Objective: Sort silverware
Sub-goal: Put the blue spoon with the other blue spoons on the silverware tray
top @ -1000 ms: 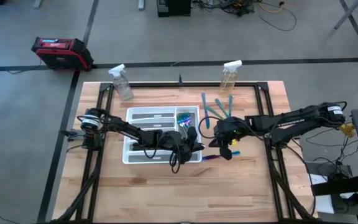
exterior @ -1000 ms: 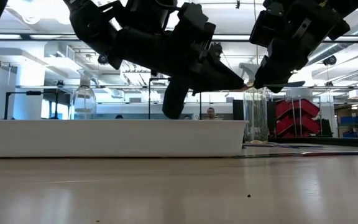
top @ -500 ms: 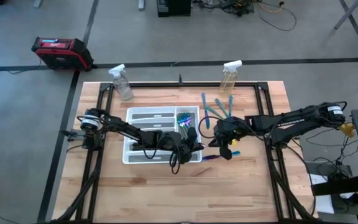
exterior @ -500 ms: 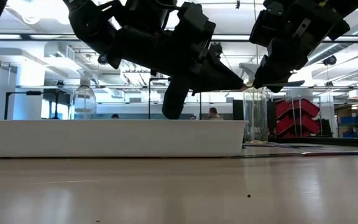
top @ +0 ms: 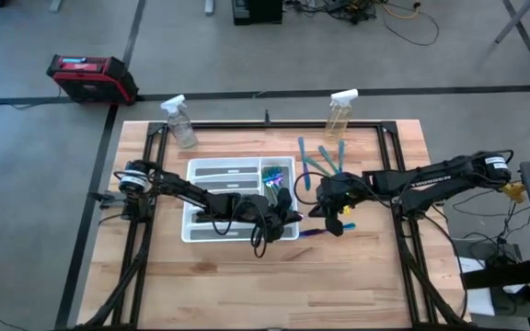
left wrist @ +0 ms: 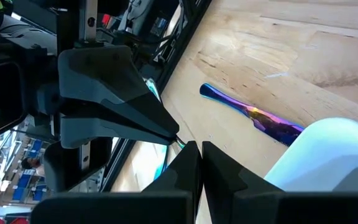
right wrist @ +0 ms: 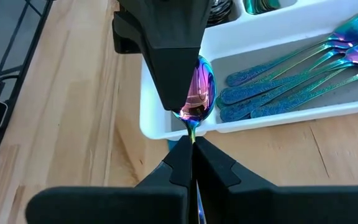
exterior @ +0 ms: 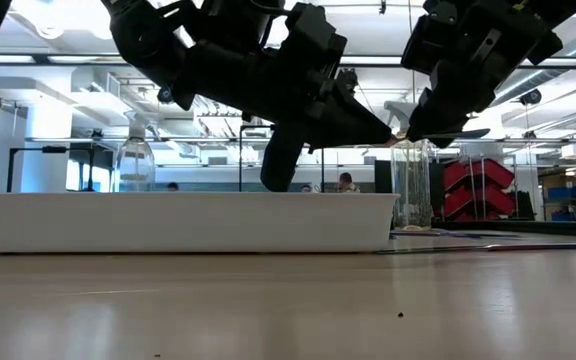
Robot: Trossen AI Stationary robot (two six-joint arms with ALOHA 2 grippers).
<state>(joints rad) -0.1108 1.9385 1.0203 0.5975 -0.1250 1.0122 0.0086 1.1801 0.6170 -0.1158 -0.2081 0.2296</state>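
Right wrist view: right claw pinching iridescent spoon by its neck, tip to tip with left claw, a small gap between them, at white organizer tray edge on worktop; nothing shifted lately, handoff seemingly stalled.
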